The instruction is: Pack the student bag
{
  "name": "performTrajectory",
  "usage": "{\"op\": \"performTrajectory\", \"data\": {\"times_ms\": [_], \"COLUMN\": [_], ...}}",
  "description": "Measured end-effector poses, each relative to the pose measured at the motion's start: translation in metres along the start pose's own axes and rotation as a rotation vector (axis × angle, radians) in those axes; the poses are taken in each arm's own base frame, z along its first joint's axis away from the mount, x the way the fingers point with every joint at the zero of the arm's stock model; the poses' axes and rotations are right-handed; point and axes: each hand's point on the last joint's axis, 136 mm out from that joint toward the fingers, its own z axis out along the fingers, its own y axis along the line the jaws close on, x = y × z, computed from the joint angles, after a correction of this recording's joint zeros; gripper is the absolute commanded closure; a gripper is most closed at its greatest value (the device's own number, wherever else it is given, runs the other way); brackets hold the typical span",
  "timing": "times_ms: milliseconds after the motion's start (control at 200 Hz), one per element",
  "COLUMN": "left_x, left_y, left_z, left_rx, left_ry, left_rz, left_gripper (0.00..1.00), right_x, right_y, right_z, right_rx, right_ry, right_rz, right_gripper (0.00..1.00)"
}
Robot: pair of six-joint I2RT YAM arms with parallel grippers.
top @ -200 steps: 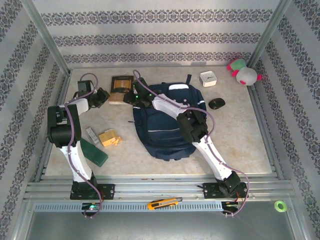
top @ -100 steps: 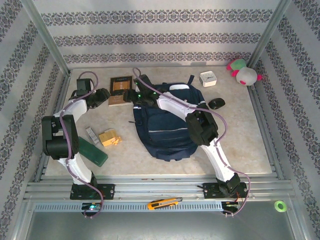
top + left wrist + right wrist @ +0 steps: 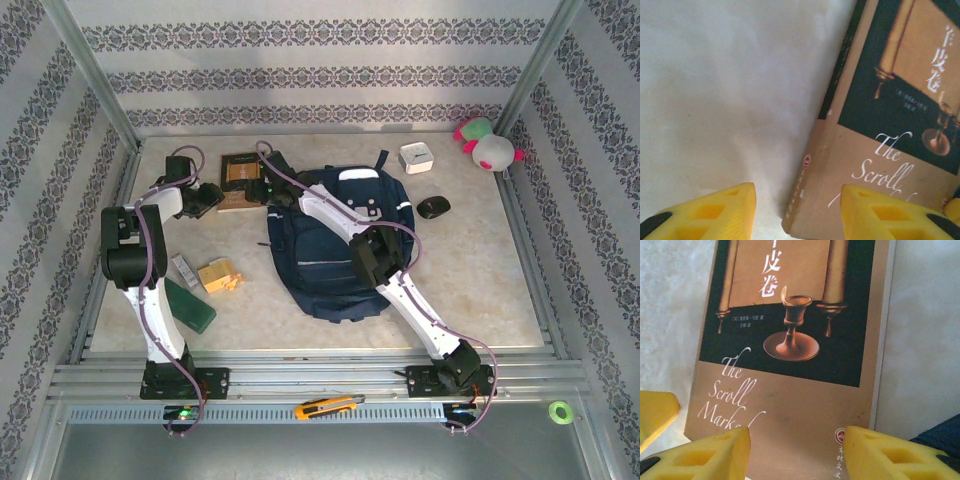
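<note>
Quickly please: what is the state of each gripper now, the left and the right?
Left gripper: open, holding nothing; its jaws stand on either side of a corner of the brown book.
Right gripper: open, holding nothing, over the same book.

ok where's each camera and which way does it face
top external: above, behind the bases, looking down at the table; both arms show
left wrist: at the left hand, facing down at the book; its fingers show
right wrist: at the right hand, facing down at the book; its fingers show
shared: both wrists see the book
</note>
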Motion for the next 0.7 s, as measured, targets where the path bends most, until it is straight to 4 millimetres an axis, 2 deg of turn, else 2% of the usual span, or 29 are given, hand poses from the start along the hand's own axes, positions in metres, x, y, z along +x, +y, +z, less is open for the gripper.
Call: {"op": "performTrajectory", "data": {"times_ms": [240,395,510,699], "left_x": [0.004,0.015,0.017,0.014], "left_y": [-0.004,-0.026,-0.033,-0.048], "left_z": [0.008,0.01,0.011,-0.003], "left_rx": [0.026,0.103,0.15,0.22], "left_ry": [0.03,0.069,0.074,0.052], "left_rz": [-0.009,-0.029,-0.064,-0.11], "left_gripper": [0.55,0.55,0.54,0.53], "right_x": [-0.001,-0.001,-0.005,-0.008], "right_y": [-0.002,-0.003,-0.011,-0.016], "right_z": [-0.001,-0.002,-0.003,-0.004], "right_rx": [-0.003,-0.01,-0.003,-0.002], "right_ry": [0.008,0.02,0.02,0.022], "right_rz": [0.017,0.038,0.055,0.076], "right_gripper": [0.54,0.55,0.56,0.59]}}
